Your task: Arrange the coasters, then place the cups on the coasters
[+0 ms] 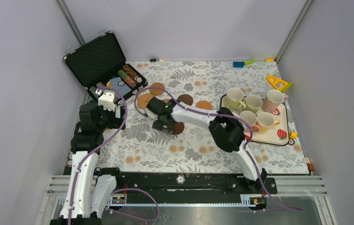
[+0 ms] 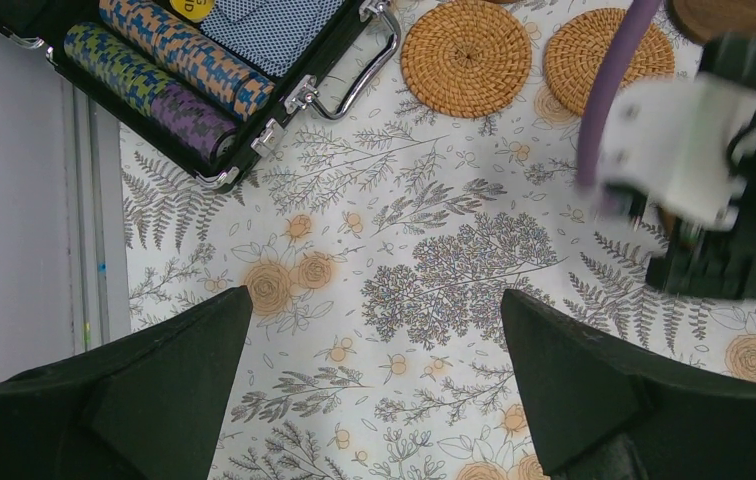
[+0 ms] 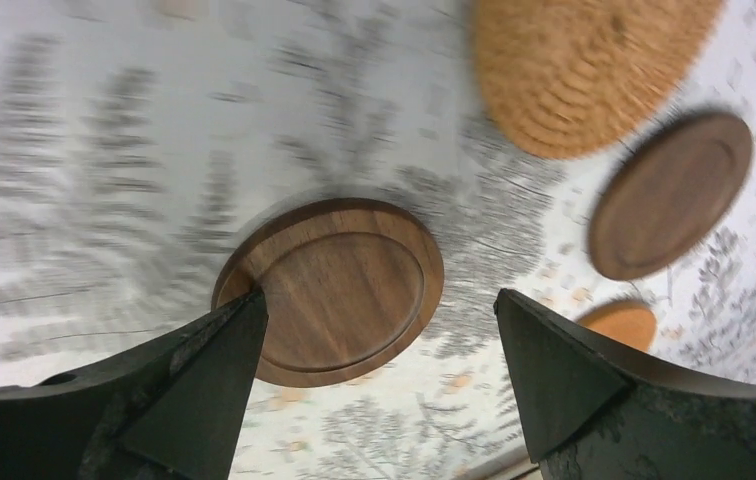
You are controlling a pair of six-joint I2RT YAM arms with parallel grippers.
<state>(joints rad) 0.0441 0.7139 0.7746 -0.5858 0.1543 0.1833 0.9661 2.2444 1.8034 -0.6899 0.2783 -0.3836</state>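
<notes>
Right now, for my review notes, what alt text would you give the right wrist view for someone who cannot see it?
The right gripper, fingers open, is sliding a dark wooden coaster over the floral tablecloth. Beyond it lie a woven coaster and a second dark wooden coaster; the picture is blurred.

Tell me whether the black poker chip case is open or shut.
Open. The poker chip case has its lid raised, exposing the chip rolls inside.
</notes>
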